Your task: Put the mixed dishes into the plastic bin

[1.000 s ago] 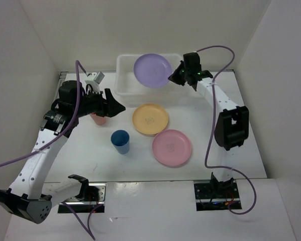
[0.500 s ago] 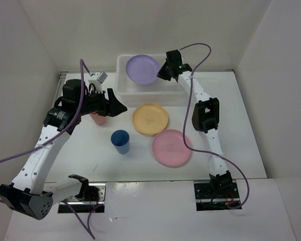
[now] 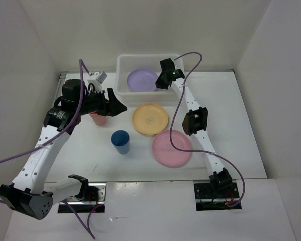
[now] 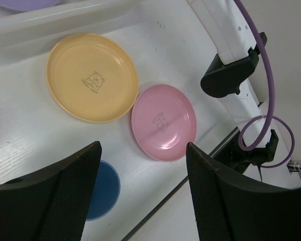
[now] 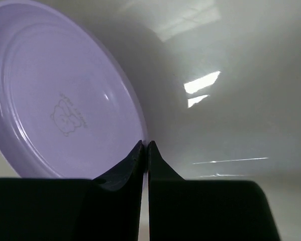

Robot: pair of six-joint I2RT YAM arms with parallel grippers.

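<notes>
Light purple plate sits inside the plastic bin at the far edge, its right rim pinched by the right gripper, whose arm stretches far forward. The left arm is bent at the elbow. The left gripper is spread wide and empty high above the table, left of the yellow-orange plate.

blue cup — open above | red cup — left tool overhead
</notes>
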